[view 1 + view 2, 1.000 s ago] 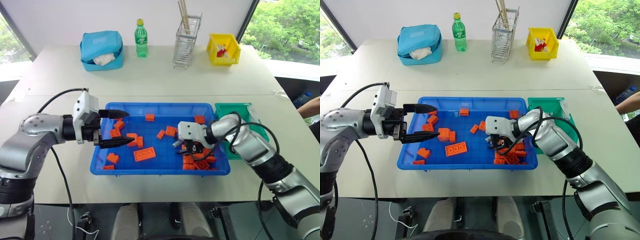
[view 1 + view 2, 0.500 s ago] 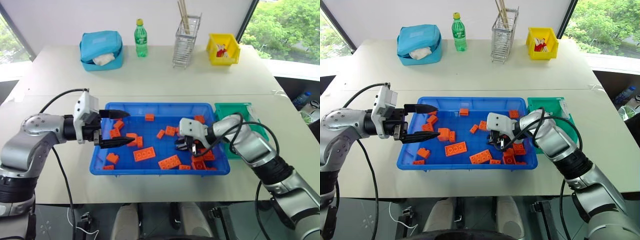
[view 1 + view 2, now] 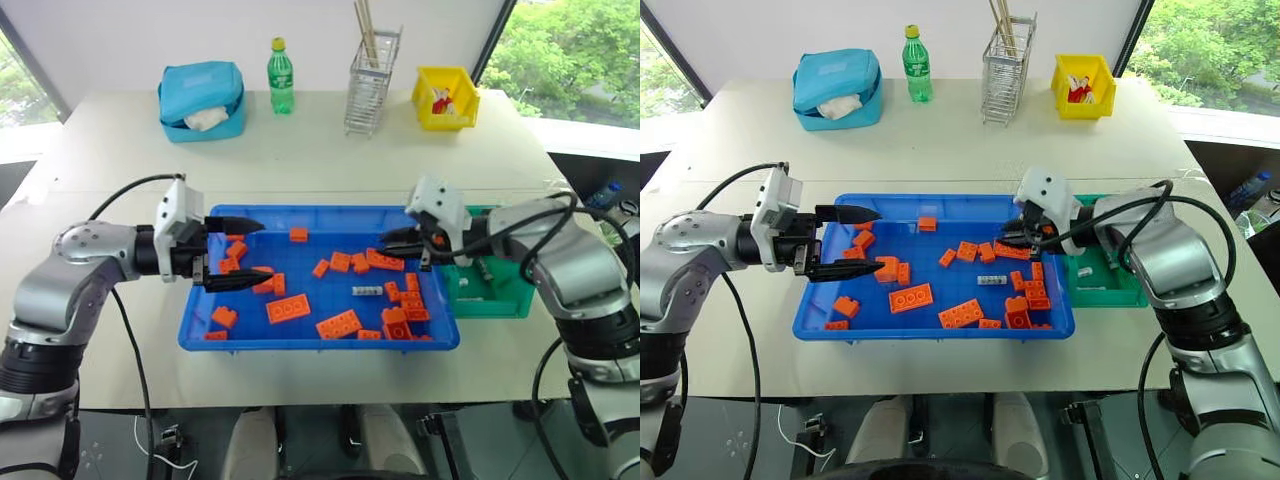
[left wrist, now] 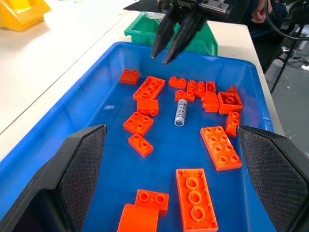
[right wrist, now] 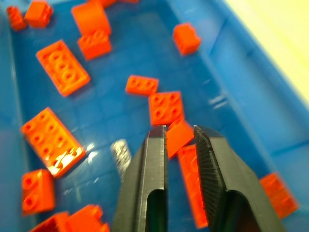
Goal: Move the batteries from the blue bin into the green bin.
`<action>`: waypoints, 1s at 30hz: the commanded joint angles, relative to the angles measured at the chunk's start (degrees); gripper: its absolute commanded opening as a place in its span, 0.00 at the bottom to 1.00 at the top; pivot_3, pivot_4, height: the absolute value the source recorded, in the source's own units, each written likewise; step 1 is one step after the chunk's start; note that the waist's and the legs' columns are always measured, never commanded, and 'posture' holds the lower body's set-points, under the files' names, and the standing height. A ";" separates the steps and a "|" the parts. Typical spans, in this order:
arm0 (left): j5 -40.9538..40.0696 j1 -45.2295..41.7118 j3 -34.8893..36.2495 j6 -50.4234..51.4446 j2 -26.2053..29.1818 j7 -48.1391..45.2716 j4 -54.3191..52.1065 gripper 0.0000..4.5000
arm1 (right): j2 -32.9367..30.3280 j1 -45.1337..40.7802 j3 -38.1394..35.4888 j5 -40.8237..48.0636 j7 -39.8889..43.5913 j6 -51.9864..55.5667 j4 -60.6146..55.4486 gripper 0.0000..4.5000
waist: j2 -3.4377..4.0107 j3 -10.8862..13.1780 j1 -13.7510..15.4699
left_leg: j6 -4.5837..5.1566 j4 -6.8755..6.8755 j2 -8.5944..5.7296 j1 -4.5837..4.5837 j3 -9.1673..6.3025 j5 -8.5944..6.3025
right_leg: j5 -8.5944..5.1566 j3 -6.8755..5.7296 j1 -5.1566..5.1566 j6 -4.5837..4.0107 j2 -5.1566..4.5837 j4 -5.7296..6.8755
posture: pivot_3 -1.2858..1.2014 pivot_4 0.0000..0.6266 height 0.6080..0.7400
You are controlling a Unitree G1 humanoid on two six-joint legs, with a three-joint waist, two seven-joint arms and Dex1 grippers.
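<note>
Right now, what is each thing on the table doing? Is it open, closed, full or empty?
Left gripper: open, empty, over the blue bin.
Right gripper: nearly closed, holding nothing.
Battery: lying in the blue bin among orange bricks.
Green bin: holds small items.
Light-blue pouch: unzipped.
Green bottle: upright, capped.

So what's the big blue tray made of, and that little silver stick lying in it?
The big shallow blue tray looks like moulded plastic: one even bright colour, smooth glossy walls, a gridded floor. The small silvery cylinder among the orange studded bricks seems to be a metal-cased battery, judging by its shine, though a printed wrap may cover it.
</note>
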 commanded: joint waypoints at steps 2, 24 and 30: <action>0.22 -1.37 0.23 -1.03 -0.09 -0.44 -0.41 1.00 | -0.99 2.16 3.90 -2.77 -1.10 -5.49 -1.93 0.60 | 0.00 0.00 0.04 | 0.00 0.00 0.00 0.00 -0.01 0.00 | 0.00 0.00 -0.01 0.00 0.01 0.01 | 0.52 0.24 0.97; -0.44 0.31 1.91 -0.30 1.04 0.29 -1.83 1.00 | 2.61 3.20 6.12 -3.22 -1.67 -7.30 0.89 0.01 | -0.03 -0.02 0.19 | 0.00 0.03 0.00 0.03 -0.02 0.00 | -0.01 0.00 0.07 -0.01 0.01 0.00 | 0.52 0.24 0.97; -0.16 0.46 1.74 -0.80 0.78 0.07 -0.80 1.00 | -2.47 -3.20 -10.76 6.29 -2.94 5.69 -1.46 0.01 | -0.01 0.00 0.27 | 0.00 0.03 0.00 0.00 -0.01 0.00 | 0.00 0.00 0.02 -0.01 -0.01 0.01 | 0.52 0.24 0.97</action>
